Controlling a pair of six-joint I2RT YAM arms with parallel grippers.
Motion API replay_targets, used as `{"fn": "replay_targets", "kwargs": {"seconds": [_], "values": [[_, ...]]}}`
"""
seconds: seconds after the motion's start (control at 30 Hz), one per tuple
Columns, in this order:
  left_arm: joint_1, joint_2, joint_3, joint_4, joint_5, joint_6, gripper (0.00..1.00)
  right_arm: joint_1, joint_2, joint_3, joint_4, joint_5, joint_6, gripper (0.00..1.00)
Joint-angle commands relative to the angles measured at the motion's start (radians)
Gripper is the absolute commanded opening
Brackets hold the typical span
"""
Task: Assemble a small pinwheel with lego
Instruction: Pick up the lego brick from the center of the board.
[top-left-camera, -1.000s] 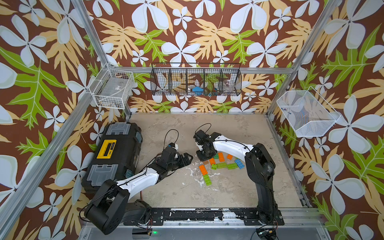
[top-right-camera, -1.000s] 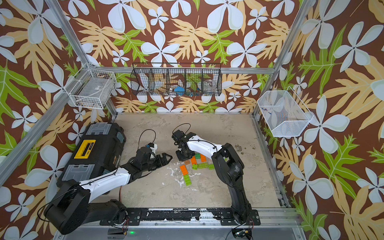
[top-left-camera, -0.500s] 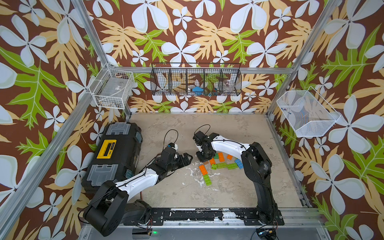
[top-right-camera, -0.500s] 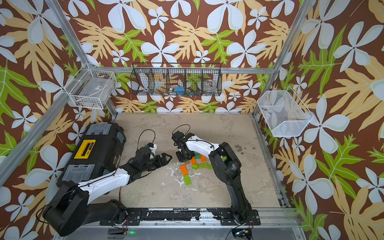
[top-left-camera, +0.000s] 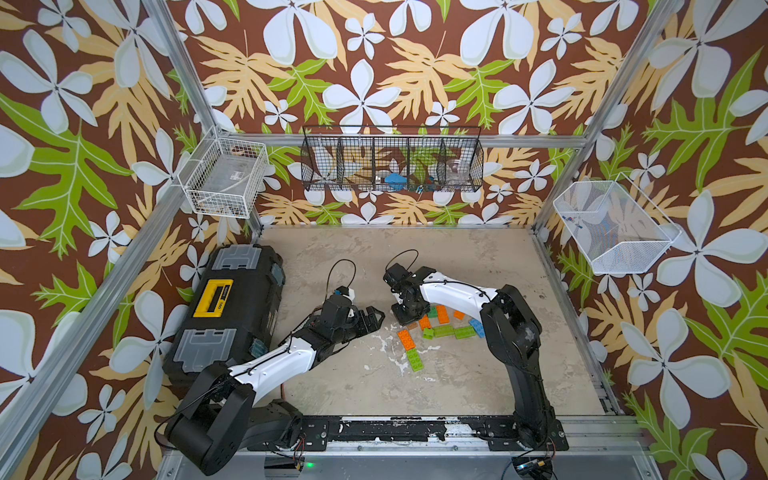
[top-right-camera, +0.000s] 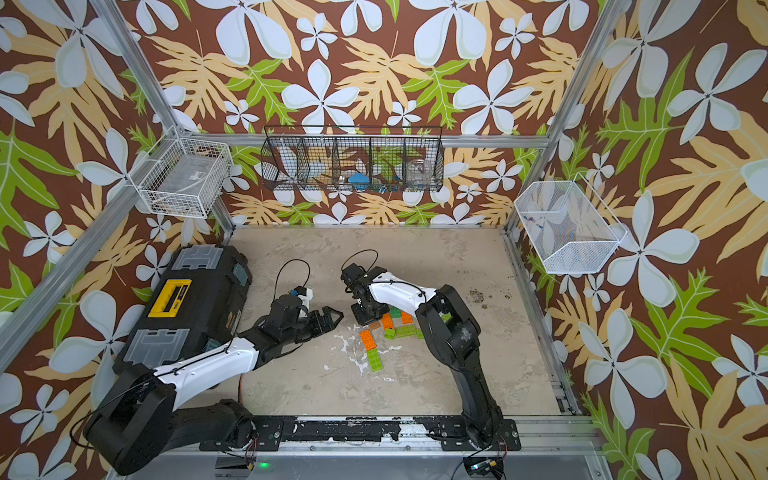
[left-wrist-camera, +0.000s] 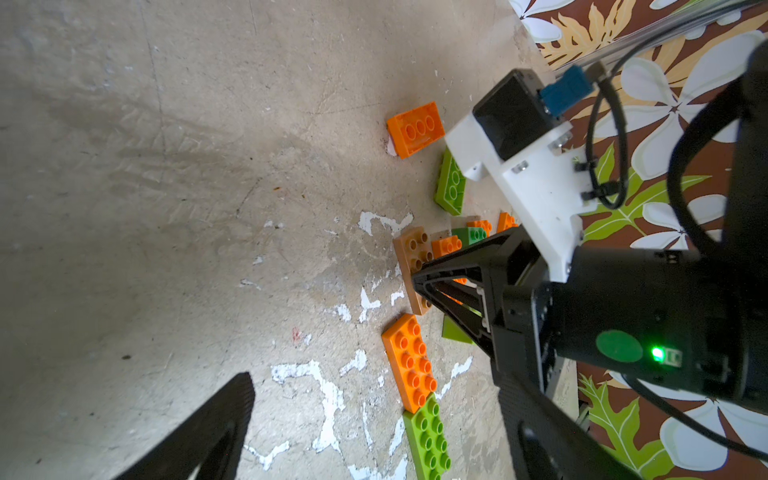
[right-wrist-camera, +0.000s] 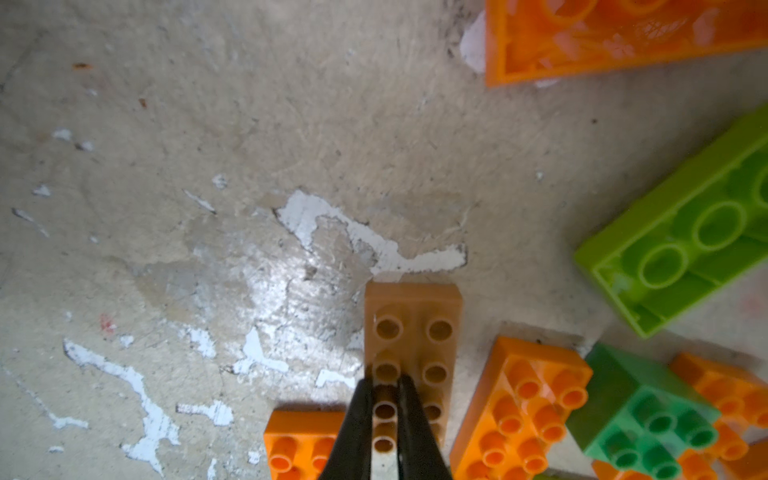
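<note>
The right gripper (right-wrist-camera: 385, 381) has clamped the brown brick (right-wrist-camera: 432, 305) by its studs, a pinch likely to slip on lifting; left gripper (top-left-camera: 370, 320) gapes at its nine o'clock.

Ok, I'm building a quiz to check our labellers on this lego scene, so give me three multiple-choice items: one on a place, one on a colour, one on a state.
1. Where is the black plastic toolbox with the yellow handle?
A) beside the left arm
B) beside the right arm
C) between the two arms

2. What colour is the studded plastic brick that the right gripper is on?
A) blue
B) lime green
C) brown

3. How is the left gripper?
A) shut on an orange brick
B) open and empty
C) shut on a green brick

Key:
1 A, it lies next to that arm in both top views.
2 C, the right wrist view shows it pinching a brown brick's studs.
3 B, its jaws stand apart with nothing between.
</note>
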Motion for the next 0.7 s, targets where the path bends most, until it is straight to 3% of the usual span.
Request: {"fn": "replay_targets", "kwargs": {"seconds": [0.0, 0.33, 0.67], "values": [[0.002, -0.018, 0.005, -0.035, -0.013, 0.021, 0.95, -0.001, -0.009, -0.029, -0.029, 0.068, 0.006, 0.13], [-0.117, -0.073, -0.041, -0.059, -0.035, -0.01, 0.96, 0.0, -0.179, -0.165, 0.019, 0.041, 0.049, 0.13], [-0.125, -0.111, -0.113, -0.03, -0.046, -0.048, 0.96, 0.064, -0.305, -0.3, 0.044, -0.055, 0.105, 0.14]]}}
